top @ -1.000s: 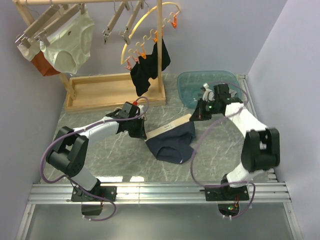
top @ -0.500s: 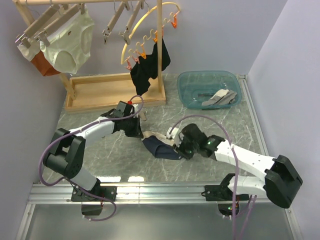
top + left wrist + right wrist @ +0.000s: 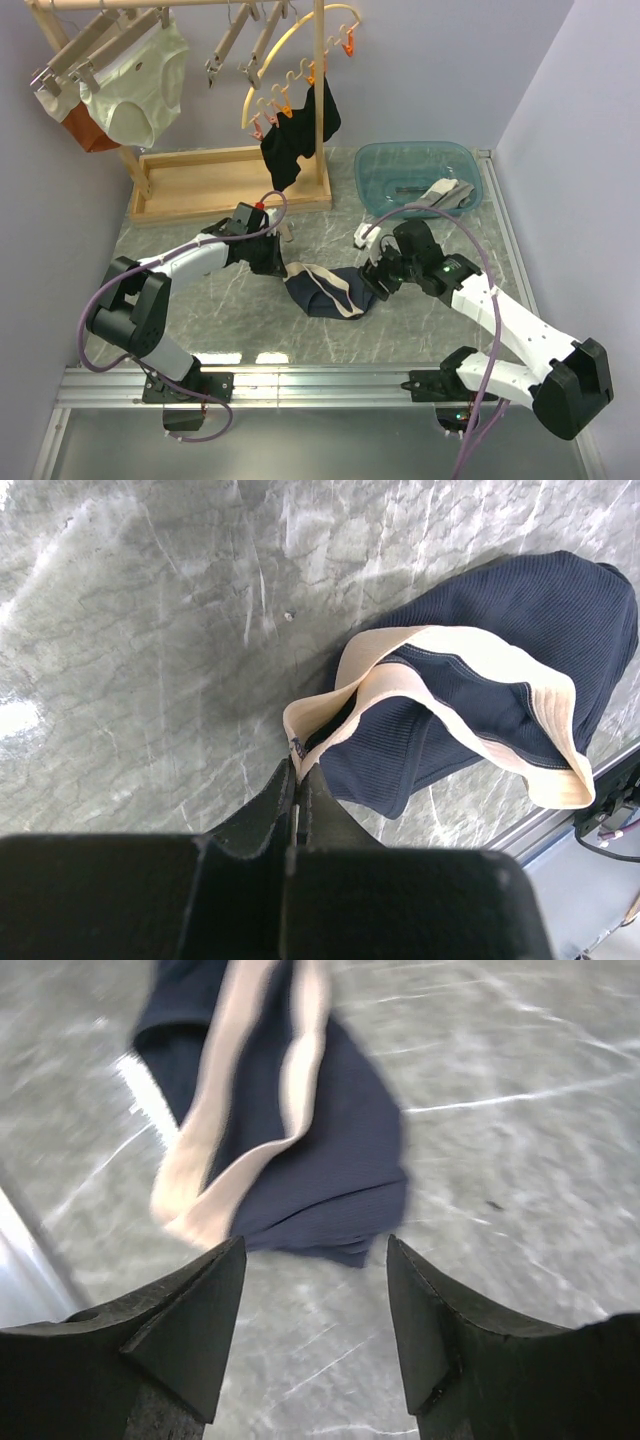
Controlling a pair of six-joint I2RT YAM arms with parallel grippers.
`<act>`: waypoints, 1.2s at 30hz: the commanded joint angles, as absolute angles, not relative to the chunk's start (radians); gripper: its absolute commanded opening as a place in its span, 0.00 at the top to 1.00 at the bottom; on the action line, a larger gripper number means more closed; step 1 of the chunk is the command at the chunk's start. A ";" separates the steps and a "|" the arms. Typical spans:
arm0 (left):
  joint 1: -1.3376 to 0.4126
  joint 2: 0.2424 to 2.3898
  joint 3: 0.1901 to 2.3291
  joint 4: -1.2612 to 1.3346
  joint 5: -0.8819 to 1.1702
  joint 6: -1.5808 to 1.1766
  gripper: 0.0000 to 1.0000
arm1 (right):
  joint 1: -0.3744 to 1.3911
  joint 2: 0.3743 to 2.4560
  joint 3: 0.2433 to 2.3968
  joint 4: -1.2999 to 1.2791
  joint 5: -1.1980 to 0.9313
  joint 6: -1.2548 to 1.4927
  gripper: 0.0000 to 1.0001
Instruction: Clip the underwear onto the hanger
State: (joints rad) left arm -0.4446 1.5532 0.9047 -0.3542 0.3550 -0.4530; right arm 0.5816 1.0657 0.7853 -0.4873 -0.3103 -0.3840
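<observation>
The navy underwear point(image 3: 325, 292) with its tan waistband lies bunched on the marble table. My left gripper point(image 3: 283, 267) is shut on the waistband's left end point(image 3: 298, 742), fingertips pinched flat together on the fabric. The rest of the garment point(image 3: 500, 620) spreads away from those jaws, with the waistband looped open. My right gripper point(image 3: 376, 282) stands open just right of the underwear point(image 3: 320, 1160), nothing between its fingers point(image 3: 205, 1310). Empty light-wood hangers point(image 3: 238, 38) with metal clips hang from the rail at the top.
Cream briefs point(image 3: 135, 85) and an orange garment point(image 3: 85, 132) hang on clip hangers at top left. A black garment point(image 3: 295, 135) hangs from the curved yellow peg hanger. The rack's wooden base point(image 3: 225, 180) and a blue tub point(image 3: 380, 165) holding a cloth point(image 3: 440, 195) stand behind.
My right arm swung from the tub down to the underwear, then opened its jaws and drew back to the right. The underwear went from spread flat to bunched. The left grip held.
</observation>
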 commanded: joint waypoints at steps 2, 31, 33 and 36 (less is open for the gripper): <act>-0.445 1.528 0.897 -0.327 0.385 -0.440 1.00 | 0.586 1.025 0.764 -0.580 -0.483 -0.570 0.34; -0.443 1.539 0.905 -0.310 0.407 -0.437 1.00 | 0.831 1.216 0.686 -0.337 -0.324 -0.669 0.51; -0.440 1.534 0.911 -0.316 0.400 -0.425 1.00 | 0.830 1.213 0.696 -0.336 -0.324 -0.655 0.72; -0.420 1.525 0.951 -0.344 0.396 -0.390 1.00 | 0.809 1.177 0.738 -0.369 -0.281 -0.592 1.00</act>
State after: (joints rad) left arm -0.4362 1.5532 0.9039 -0.3416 0.3950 -0.4366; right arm 0.8215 1.2182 0.6697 -0.3851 -0.3164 -0.6456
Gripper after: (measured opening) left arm 0.023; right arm 0.038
